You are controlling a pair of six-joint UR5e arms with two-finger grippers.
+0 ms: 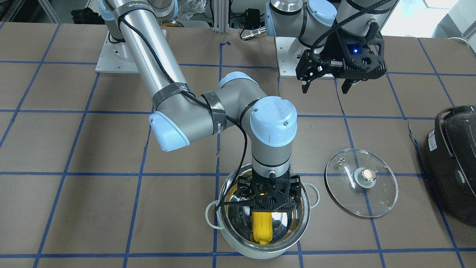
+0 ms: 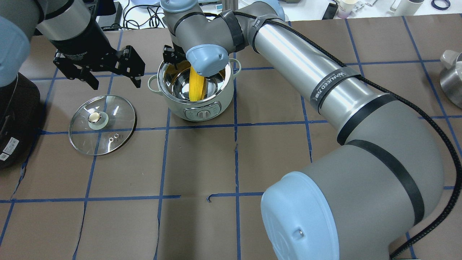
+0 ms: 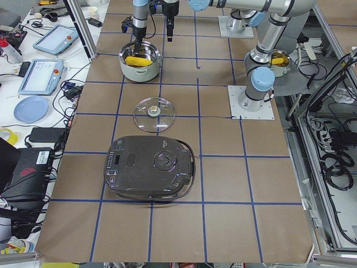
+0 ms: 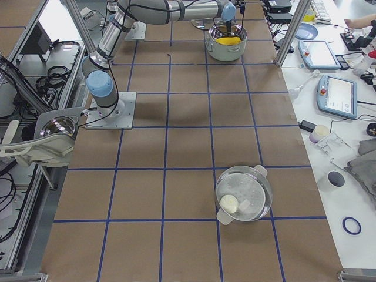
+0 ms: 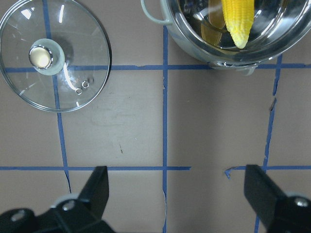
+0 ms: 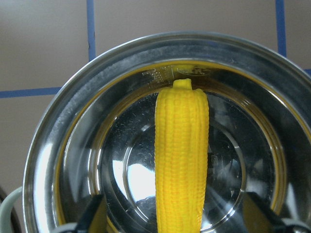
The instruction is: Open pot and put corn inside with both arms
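The mint-white pot (image 1: 305, 203) stands open on the table, and the yellow corn (image 1: 262, 229) lies inside it, one end leaning against the steel wall. My right gripper (image 1: 268, 199) hangs over the pot's mouth. In the right wrist view its fingers (image 6: 95, 216) are spread on both sides of the corn (image 6: 180, 160) without touching it. The glass lid (image 1: 349, 193) lies flat on the table beside the pot. My left gripper (image 1: 325, 89) is open and empty above the table, behind the lid. The left wrist view shows the lid (image 5: 73, 43) and the pot (image 5: 194, 43).
A large dark grey cooker (image 1: 453, 163) stands beyond the lid, on the left arm's side. A second lidded metal pot (image 4: 244, 194) stands far off on the right arm's side. The right arm (image 2: 306, 72) stretches across the table to the pot.
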